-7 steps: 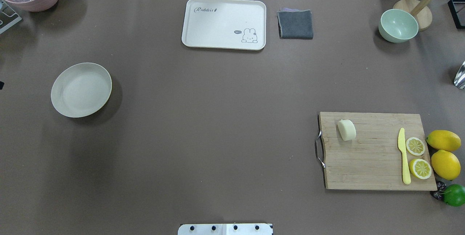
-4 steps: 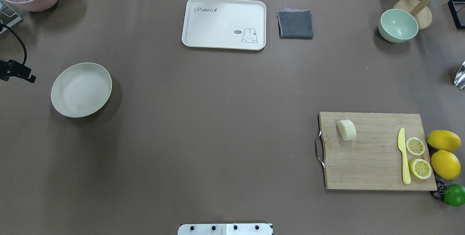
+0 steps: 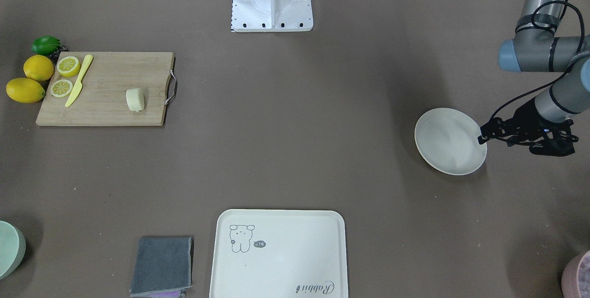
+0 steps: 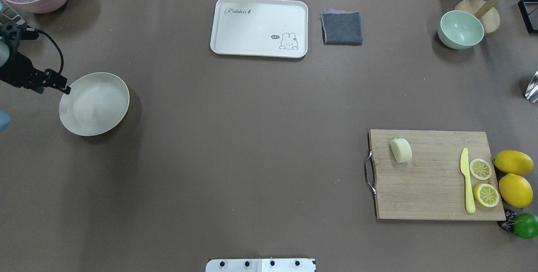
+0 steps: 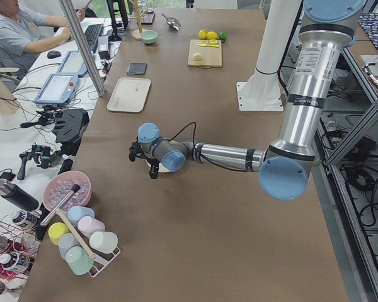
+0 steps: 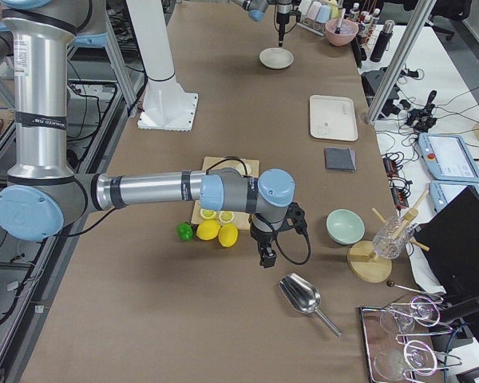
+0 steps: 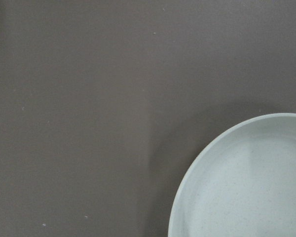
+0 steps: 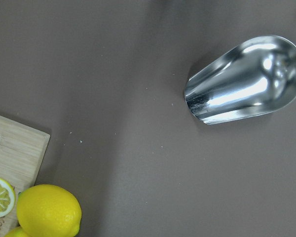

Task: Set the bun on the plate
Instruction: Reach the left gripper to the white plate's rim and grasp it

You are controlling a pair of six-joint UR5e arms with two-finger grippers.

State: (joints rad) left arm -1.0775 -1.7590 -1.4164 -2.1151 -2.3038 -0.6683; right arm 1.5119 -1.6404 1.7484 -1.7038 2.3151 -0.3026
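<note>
Brown table [image 4: 235, 146] carries a wooden board [image 4: 433, 192]; the bun [image 4: 401, 150] lies on it near the handle, well apart from the plate [image 4: 94, 114]. Left gripper [image 4: 64, 89] hovers at the plate's rim, right gripper [image 6: 266, 258] beside the lemons [image 6: 227, 234] — both are open.

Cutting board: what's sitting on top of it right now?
The cutting board carries the bun, a yellow knife and two lemon halves, all uncovered. Whatever lies beneath the board is hidden.
</note>
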